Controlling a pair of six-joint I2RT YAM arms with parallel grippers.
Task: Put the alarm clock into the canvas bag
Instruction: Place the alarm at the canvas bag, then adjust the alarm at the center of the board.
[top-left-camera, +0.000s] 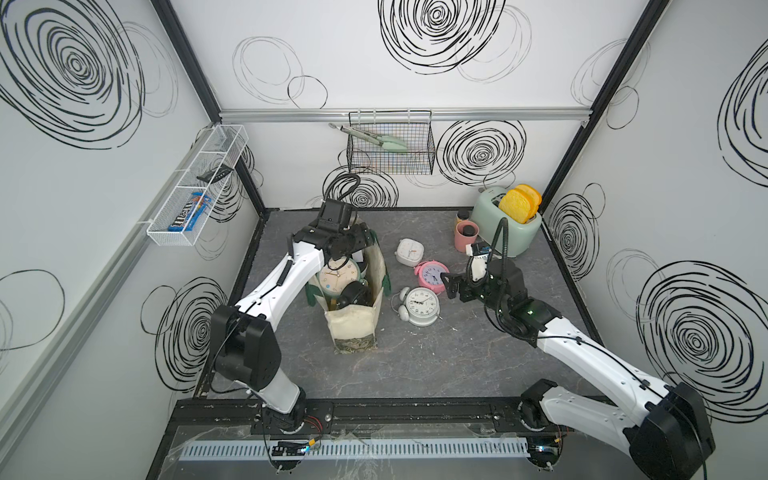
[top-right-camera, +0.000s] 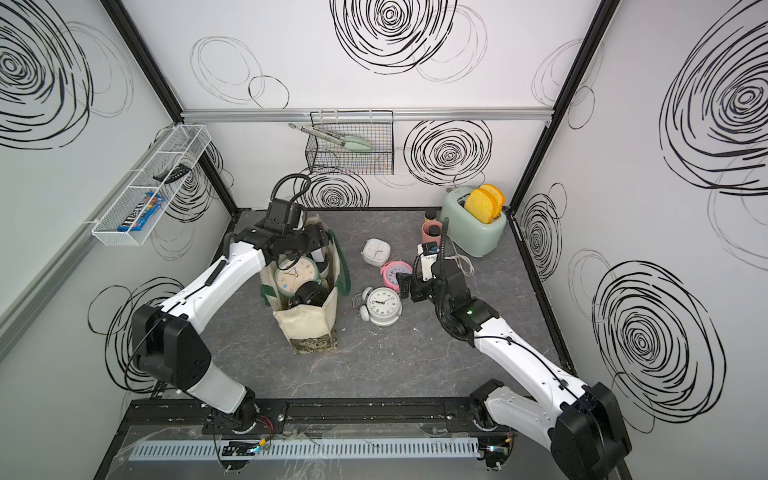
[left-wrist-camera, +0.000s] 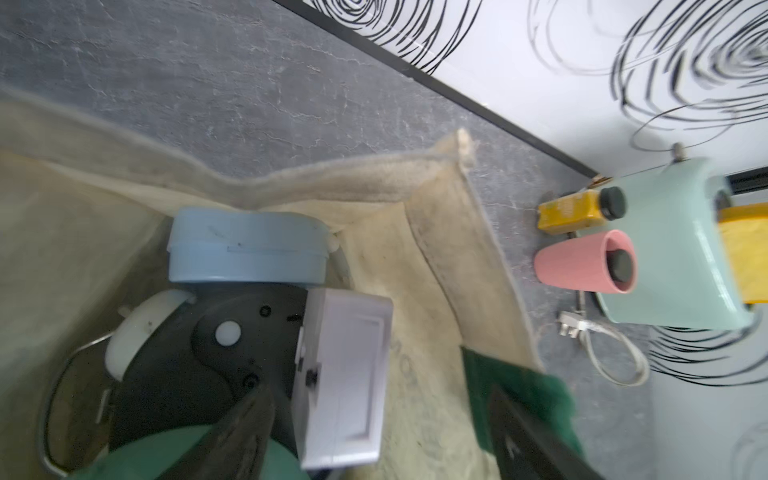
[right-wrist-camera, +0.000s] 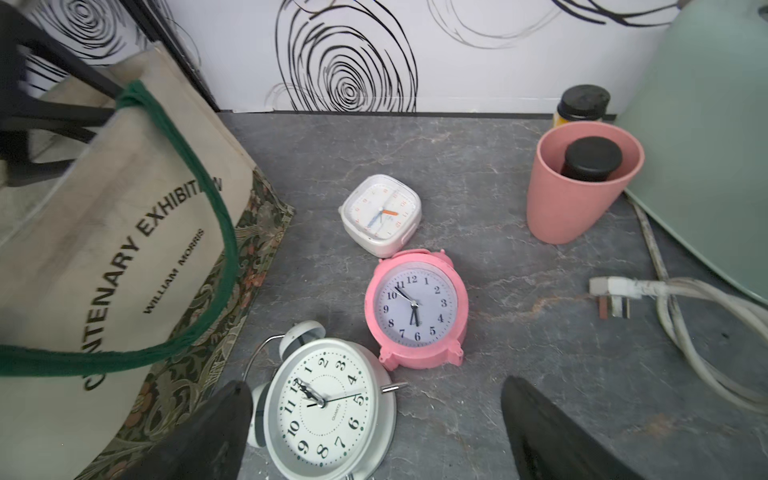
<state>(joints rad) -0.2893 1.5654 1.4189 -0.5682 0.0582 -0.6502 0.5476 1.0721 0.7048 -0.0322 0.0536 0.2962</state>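
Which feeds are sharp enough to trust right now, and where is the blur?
Left wrist view: slightly soft in places, but the rim of the canvas bag and the blue clock inside it easy to make out. Right wrist view: crisp, the numerals on the pink alarm clock legible, only the edges soft. Both top views: sharp, evenly lit, faint shadows, no glare on the table.

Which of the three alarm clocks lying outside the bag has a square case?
The small white clock; the pink clock and silver twin-bell clock are round.

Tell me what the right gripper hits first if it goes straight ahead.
Most likely the pink alarm clock, lying face up just ahead of the open right gripper; the silver twin-bell clock sits close beside one finger. Depth is unclear.
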